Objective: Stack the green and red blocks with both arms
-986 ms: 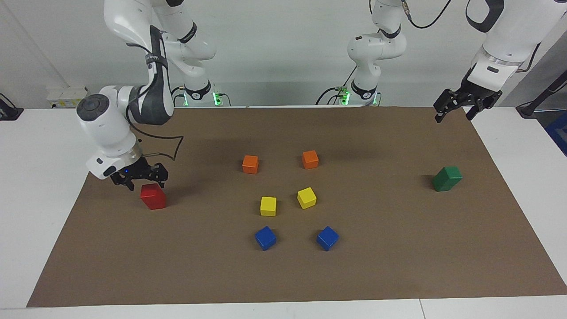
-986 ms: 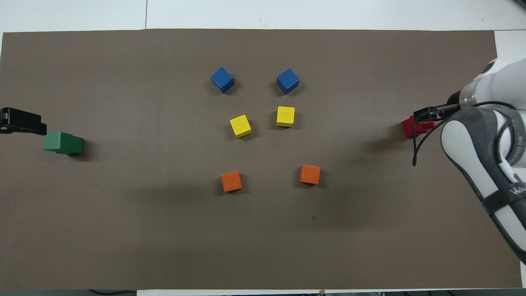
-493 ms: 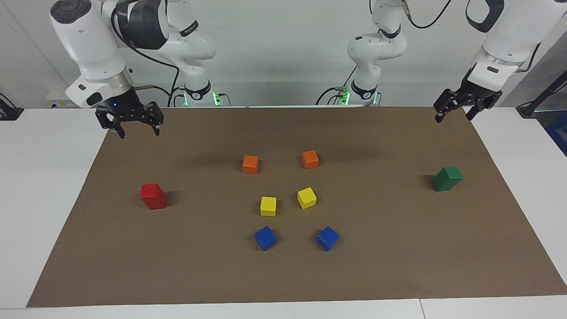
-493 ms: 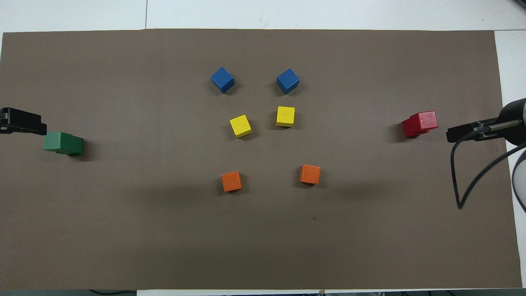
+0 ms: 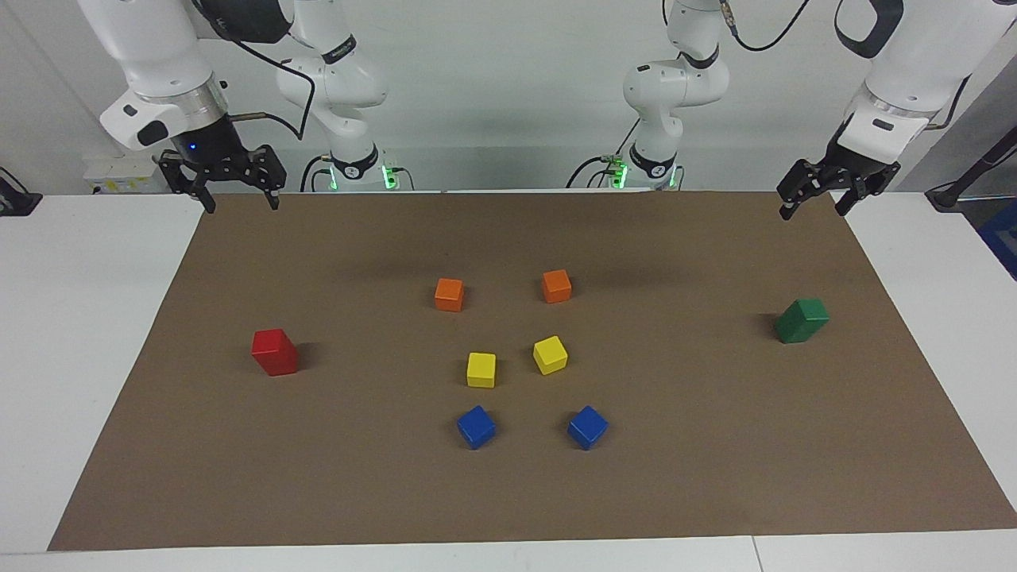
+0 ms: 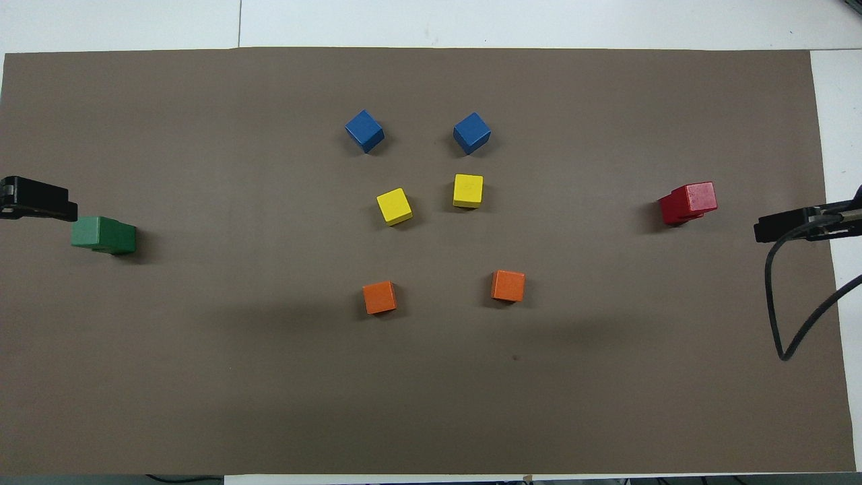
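The red stack stands at the right arm's end of the table, the green stack at the left arm's end. Both the right hand and the left hand hang spread and empty, raised over the mat's side edges.

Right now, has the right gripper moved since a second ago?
Yes. The right gripper has risen off the red stack and drawn back toward the robots, now over the mat's edge, open.

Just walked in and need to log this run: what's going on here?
Both stacks look finished. The red stack stands toward the right arm's end of the mat, the green stack toward the left arm's end. The right gripper and left gripper hang open and empty, raised above the mat's side edges.
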You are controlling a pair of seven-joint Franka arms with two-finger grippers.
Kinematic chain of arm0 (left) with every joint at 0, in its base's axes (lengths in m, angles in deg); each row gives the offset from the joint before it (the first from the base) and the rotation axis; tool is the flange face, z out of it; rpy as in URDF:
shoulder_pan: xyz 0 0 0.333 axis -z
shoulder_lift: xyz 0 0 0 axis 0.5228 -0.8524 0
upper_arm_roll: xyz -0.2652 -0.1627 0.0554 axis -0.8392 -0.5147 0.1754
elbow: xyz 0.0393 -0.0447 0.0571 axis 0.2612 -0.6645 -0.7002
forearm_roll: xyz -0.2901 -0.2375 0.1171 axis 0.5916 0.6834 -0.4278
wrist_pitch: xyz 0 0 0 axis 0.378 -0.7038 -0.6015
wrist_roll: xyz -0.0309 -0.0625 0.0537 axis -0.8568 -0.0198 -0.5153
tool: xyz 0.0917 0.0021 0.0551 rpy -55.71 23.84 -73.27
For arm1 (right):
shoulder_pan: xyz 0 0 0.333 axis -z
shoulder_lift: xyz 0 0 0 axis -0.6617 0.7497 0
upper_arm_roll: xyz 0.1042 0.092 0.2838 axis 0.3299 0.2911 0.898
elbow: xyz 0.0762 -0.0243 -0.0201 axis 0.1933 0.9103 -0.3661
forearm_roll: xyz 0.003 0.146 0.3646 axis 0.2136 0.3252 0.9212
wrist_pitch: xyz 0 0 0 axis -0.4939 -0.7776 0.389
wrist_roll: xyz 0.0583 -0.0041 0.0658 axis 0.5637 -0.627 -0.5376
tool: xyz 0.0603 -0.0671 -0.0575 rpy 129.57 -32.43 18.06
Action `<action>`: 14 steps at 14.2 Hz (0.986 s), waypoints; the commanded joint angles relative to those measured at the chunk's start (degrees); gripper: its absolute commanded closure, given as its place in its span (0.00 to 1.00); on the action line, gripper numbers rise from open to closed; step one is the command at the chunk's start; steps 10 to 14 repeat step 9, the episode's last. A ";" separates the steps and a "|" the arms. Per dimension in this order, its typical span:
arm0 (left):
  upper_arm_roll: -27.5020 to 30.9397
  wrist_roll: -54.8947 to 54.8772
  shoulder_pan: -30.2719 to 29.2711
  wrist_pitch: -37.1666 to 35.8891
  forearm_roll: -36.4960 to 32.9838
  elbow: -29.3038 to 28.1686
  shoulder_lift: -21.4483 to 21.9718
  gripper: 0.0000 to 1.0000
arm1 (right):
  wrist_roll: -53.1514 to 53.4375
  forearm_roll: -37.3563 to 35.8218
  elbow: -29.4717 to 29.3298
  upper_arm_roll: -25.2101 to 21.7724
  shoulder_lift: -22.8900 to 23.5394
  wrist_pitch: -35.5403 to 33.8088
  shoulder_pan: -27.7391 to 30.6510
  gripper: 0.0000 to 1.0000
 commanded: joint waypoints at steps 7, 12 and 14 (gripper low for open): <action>0.73 0.36 0.90 0.43 0.63 -0.14 0.40 0.00 | 1.03 0.72 -2.62 0.23 2.04 -1.78 0.80 0.00; 0.73 0.36 0.90 0.43 0.63 -0.14 0.40 0.00 | 1.03 0.72 -2.62 0.23 2.04 -1.78 0.80 0.00; 0.73 0.36 0.90 0.43 0.63 -0.14 0.40 0.00 | 1.03 0.72 -2.62 0.23 2.04 -1.78 0.80 0.00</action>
